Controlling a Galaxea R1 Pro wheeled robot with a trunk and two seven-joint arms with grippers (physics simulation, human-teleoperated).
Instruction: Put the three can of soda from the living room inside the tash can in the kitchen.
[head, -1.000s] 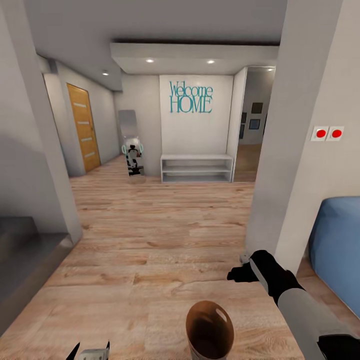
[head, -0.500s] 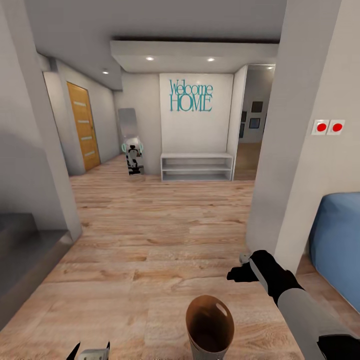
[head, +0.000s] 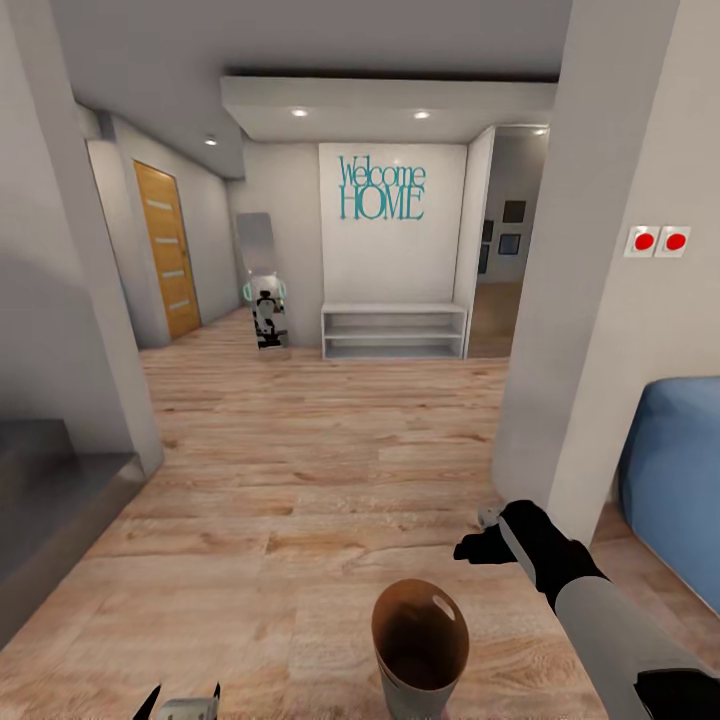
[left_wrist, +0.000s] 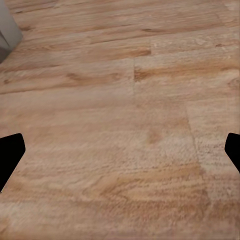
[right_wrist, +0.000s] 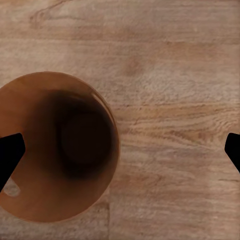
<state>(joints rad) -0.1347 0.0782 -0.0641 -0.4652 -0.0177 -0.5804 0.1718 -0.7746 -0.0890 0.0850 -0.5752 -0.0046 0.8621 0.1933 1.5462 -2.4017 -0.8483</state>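
Grey tapered bin with brown rim stands at our six o'clock, under our splayed, empty right gripper; left gripper wide too.

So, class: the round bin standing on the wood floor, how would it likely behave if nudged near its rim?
The bin tapers to a narrower base, so it would probably tip easily. It looks empty inside, so likely light. Once down, its round wall might roll in a curve.
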